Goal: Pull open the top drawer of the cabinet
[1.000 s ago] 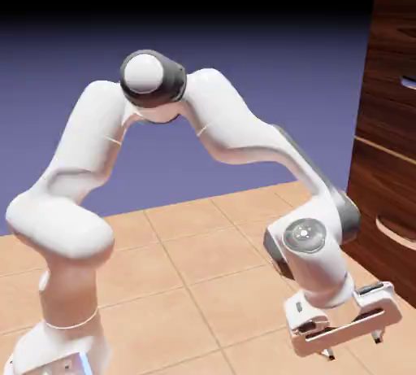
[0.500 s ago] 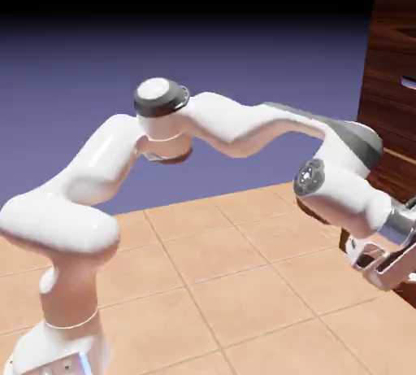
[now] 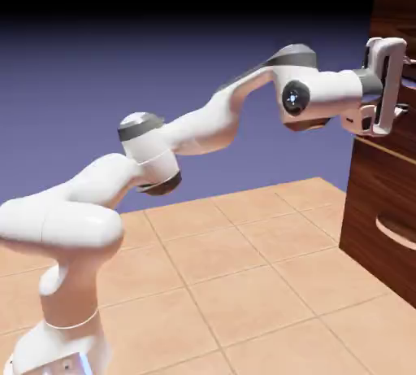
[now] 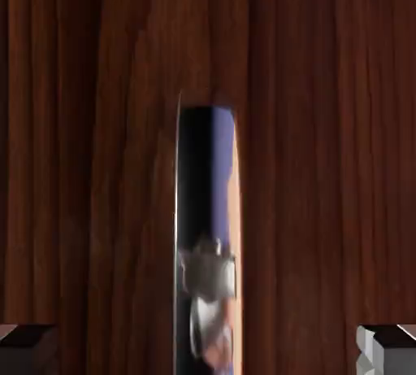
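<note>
Swung up from near the tiled floor, the white two-finger gripper (image 3: 396, 87) stands wide open, holding nothing, facing the dark walnut top drawer's (image 4: 325, 121) glossy pale handle (image 4: 207, 235), which lies straight ahead between its fingertips (image 4: 380, 347), ready to grasp.

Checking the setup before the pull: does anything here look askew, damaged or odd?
Nothing stands out. The cabinet stands upright, its top drawer looks shut and undamaged, and the open gripper faces the drawer's reflective handle.
</note>
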